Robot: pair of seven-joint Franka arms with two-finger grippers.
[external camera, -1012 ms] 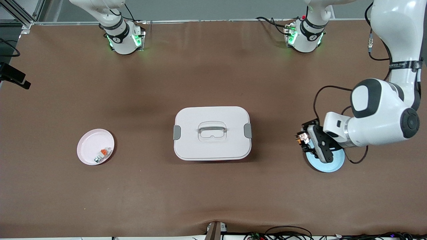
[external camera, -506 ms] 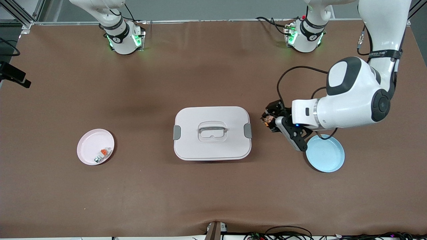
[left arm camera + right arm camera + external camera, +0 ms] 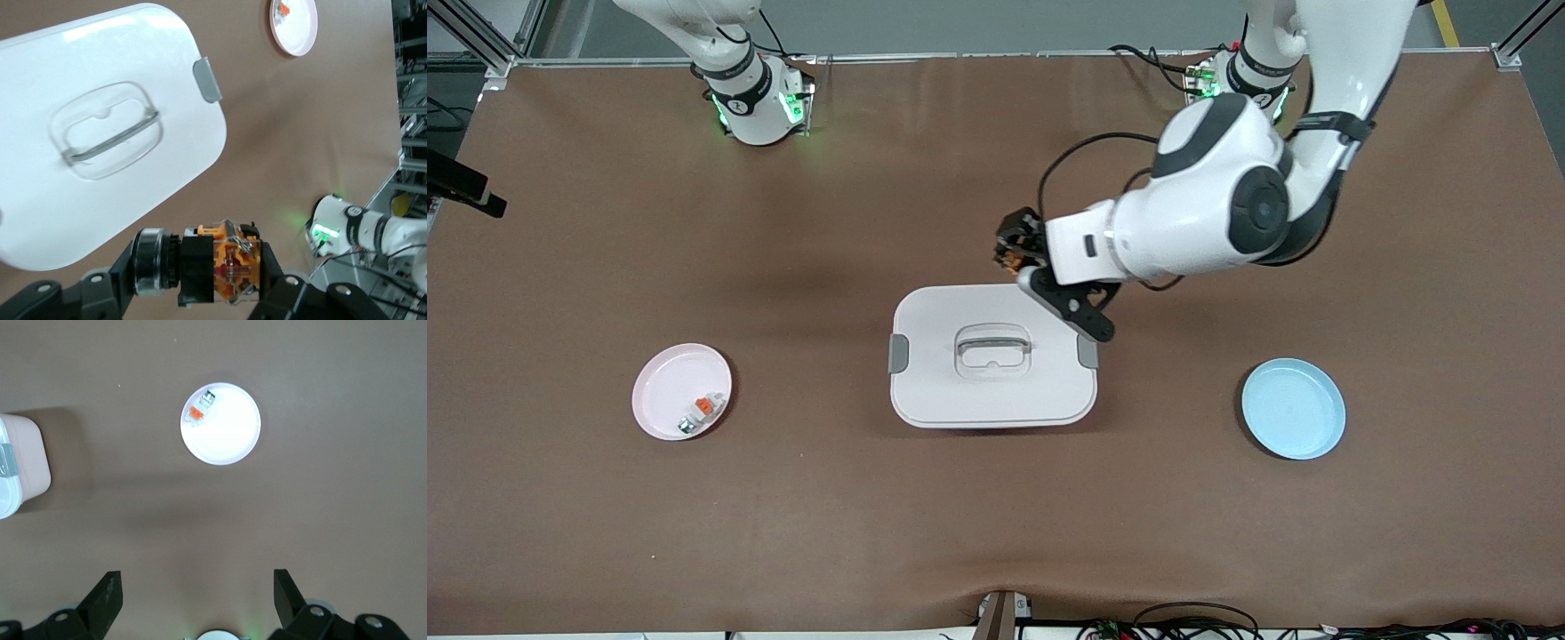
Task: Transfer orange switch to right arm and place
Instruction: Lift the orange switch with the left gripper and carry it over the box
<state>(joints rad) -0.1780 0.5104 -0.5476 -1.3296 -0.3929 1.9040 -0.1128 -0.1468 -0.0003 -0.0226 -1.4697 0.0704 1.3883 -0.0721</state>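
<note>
Left gripper carrying the orange switch above the table beside the white lidded box; right arm waiting.

Landmark: white lidded box, mid-table. Pink plate, well apart from the box toward the right arm's end, holds a small whitish-grey part with an orange tab. Right gripper, high over the table between that plate and its own base, fingers spread wide, nothing between them. Left gripper, in the air just off the box's edge on the side toward the robot bases, fingers clamped on the orange switch, whose black cylindrical end sticks out sideways. Blue plate, toward the left arm's end, well apart from the box, bare.
</note>
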